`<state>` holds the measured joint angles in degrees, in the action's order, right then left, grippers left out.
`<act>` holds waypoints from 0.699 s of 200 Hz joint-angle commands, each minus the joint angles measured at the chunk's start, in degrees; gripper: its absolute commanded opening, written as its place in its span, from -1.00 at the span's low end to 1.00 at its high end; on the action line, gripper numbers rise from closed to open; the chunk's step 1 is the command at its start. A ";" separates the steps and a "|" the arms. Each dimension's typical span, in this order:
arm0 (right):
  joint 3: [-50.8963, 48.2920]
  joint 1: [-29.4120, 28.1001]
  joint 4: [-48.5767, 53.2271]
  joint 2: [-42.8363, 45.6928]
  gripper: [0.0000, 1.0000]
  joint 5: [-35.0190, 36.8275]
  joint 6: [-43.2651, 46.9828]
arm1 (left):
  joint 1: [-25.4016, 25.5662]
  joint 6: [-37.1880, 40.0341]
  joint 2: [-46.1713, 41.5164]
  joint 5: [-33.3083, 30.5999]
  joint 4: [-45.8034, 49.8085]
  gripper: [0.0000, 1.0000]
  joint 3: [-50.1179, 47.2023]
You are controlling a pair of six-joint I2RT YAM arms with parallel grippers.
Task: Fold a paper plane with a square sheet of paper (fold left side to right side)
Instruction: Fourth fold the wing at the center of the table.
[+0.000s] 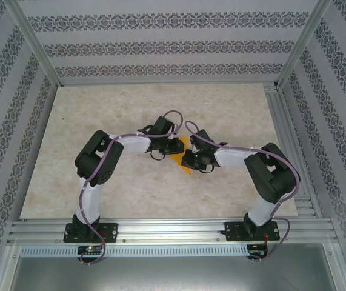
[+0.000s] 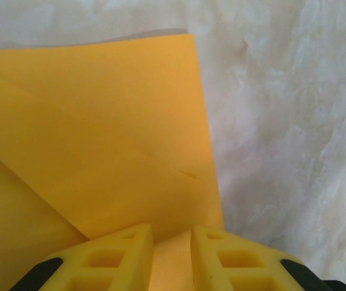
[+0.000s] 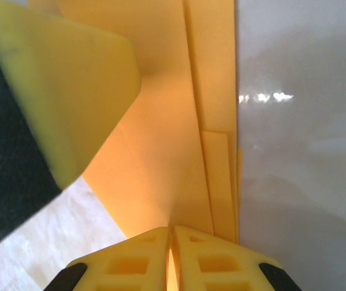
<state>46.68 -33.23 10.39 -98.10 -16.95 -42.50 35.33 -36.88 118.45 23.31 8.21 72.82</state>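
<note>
There's the paper plane (image 1: pixel 185 165), part-folded and orange-yellow, lying mid-surface (image 1: pixel 100 121) right between the two pincers. From above you get just a small wedge of it, the rest tucked under the wrists. The left pincer (image 1: pixel 171 147) sits over its far end, the right pincer (image 1: pixel 198 160) over its near right side. From up here I can't read either set of jaws.

Close in, it's clearer. The right wrist camera has the right pincer (image 3: pixel 171 245) pinched together on the paper's edge, a hair of orange between the fingers and stacked layers running alongside. A finger (image 3: pixel 69 91) of the left pincer looms big and blurred at upper left.

The left wrist camera has the left pincer (image 2: pixel 171 257) narrowly parted, with paper showing in the gap. Whether it presses or grips, I can't tell. Diagonal creases cross the paper there, and its left side is cut off by the frame.
</note>
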 commanded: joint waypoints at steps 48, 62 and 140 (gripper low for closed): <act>-9.03 -4.05 16.09 5.14 -0.75 -0.31 0.76 | -0.38 1.56 1.45 -4.75 2.86 -0.47 -0.13; -10.09 -4.06 16.82 6.73 -0.75 -0.29 0.82 | -0.37 1.56 1.08 -4.29 2.93 -0.45 0.21; -7.01 6.92 14.69 21.93 -0.45 -6.09 10.96 | -2.11 3.28 -10.21 2.87 10.28 -0.04 7.26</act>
<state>38.11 -30.85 24.71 -79.68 -18.68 -37.01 34.96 -35.70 116.16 24.18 14.50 76.44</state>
